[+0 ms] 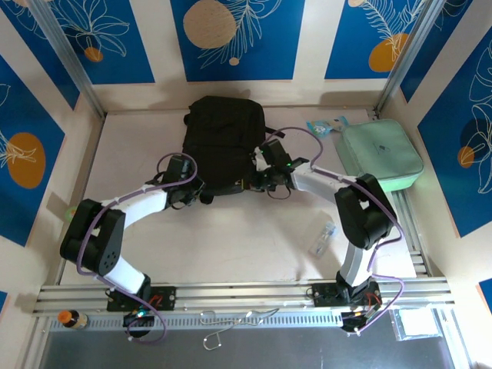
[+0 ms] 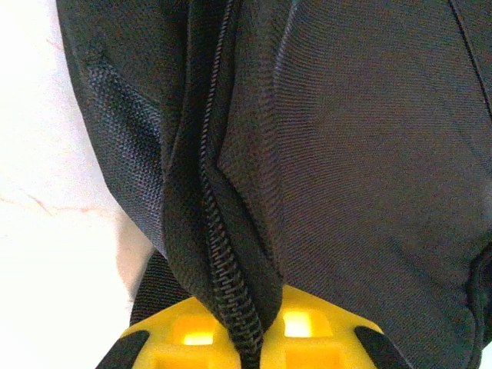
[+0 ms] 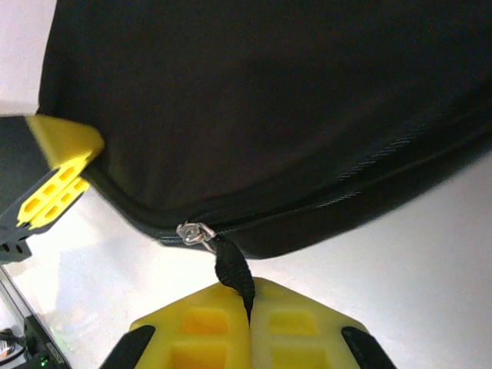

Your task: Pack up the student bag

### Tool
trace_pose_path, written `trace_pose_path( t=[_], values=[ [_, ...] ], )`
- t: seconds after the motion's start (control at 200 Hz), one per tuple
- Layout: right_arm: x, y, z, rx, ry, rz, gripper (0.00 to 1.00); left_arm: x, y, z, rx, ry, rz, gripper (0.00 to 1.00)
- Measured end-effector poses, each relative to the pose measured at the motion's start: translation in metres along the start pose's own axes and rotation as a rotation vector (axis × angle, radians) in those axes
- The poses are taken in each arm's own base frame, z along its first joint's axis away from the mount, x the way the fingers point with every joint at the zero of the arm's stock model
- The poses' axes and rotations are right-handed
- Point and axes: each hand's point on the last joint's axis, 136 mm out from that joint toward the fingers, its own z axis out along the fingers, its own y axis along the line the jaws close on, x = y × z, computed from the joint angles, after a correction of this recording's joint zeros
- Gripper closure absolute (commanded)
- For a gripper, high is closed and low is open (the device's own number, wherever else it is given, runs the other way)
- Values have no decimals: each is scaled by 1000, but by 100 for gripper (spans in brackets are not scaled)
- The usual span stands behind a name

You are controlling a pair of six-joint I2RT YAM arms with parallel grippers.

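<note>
The student bag (image 1: 223, 138), a black fabric backpack, lies flat at the back middle of the table. My left gripper (image 1: 201, 191) is at the bag's near left edge. In the left wrist view its yellow jaws (image 2: 250, 347) are shut on a fold of the bag's fabric along the zipper (image 2: 219, 261). My right gripper (image 1: 261, 178) is at the near right edge. It (image 3: 250, 327) is shut on the black cord pull (image 3: 233, 269) of the silver zipper slider (image 3: 196, 233). A yellow finger (image 3: 58, 165) of the left gripper shows at the left of the right wrist view.
A mint-green zip case (image 1: 380, 154) lies at the back right, with a small blue packet (image 1: 323, 125) beside it. A clear small bottle (image 1: 323, 240) lies near the right arm. An orange-capped bottle (image 1: 71, 317) stands by the front rail, at the left.
</note>
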Motion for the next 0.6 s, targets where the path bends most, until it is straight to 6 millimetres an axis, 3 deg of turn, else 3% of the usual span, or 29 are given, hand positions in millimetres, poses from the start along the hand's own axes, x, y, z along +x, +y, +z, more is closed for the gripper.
trace_pose_path(
  t=[0.21, 0.435, 0.6],
  values=[
    [-12, -27, -12, 31, -13, 53, 100, 0, 1, 0, -2, 2, 44, 99],
    [-34, -29, -22, 58, -32, 79, 100, 6, 4, 0, -9, 30, 130, 99],
    [-51, -47, -21, 144, -40, 112, 100, 15, 18, -2, -44, 70, 207, 99]
  ],
)
